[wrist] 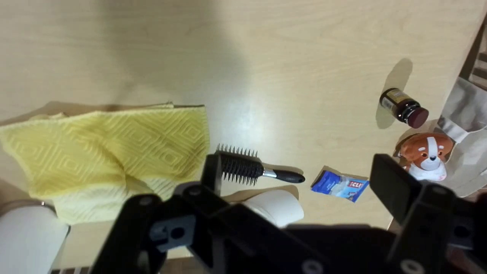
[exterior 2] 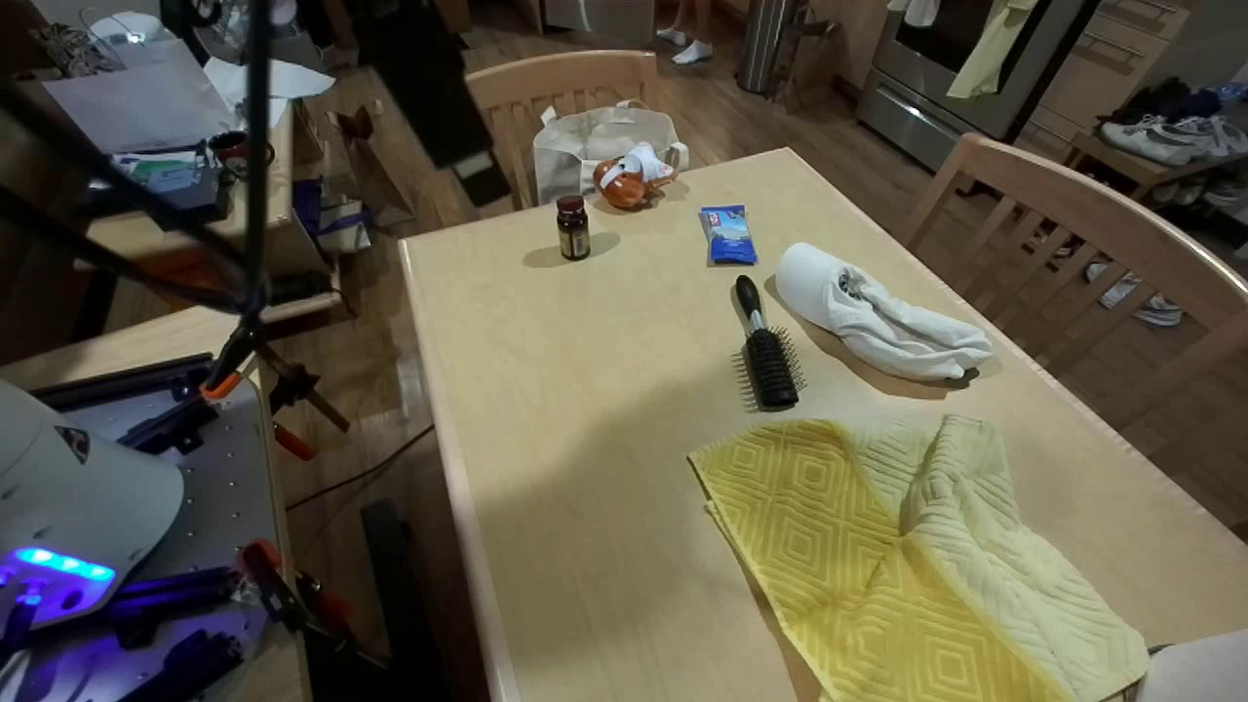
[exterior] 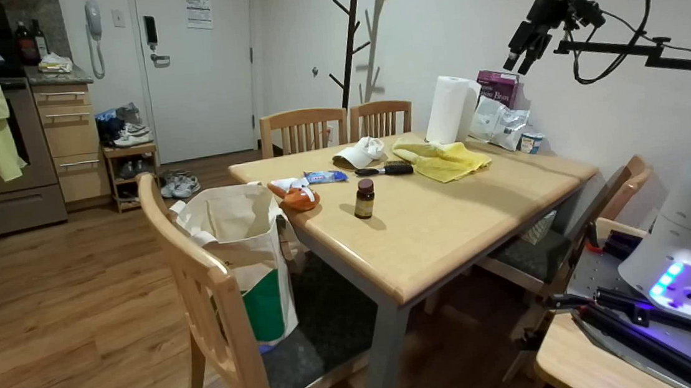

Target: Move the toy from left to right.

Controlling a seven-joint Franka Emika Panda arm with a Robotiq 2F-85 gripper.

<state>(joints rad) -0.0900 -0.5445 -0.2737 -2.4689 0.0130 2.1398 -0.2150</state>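
The toy is a small plush dog, orange-brown with a white muzzle and chest. It lies at the table's edge by the tote bag in both exterior views point(exterior: 301, 198) point(exterior 2: 624, 185). In the wrist view the toy point(wrist: 427, 150) is at the right edge, beyond the right finger, which comes close to its lower left in the picture. My gripper point(exterior: 515, 65) is high above the far part of the table, well away from the toy. In the wrist view my gripper point(wrist: 298, 169) has its fingers wide apart, with nothing held between them.
On the table are a dark bottle point(exterior 2: 573, 229), a blue snack bar point(exterior 2: 729, 234), a hairbrush point(exterior 2: 768, 356), a white cap point(exterior 2: 877, 317) and a yellow cloth point(exterior 2: 858, 546). A paper towel roll point(exterior: 447, 110) stands by the wall. A tote bag point(exterior: 244, 246) sits on a chair beside the toy.
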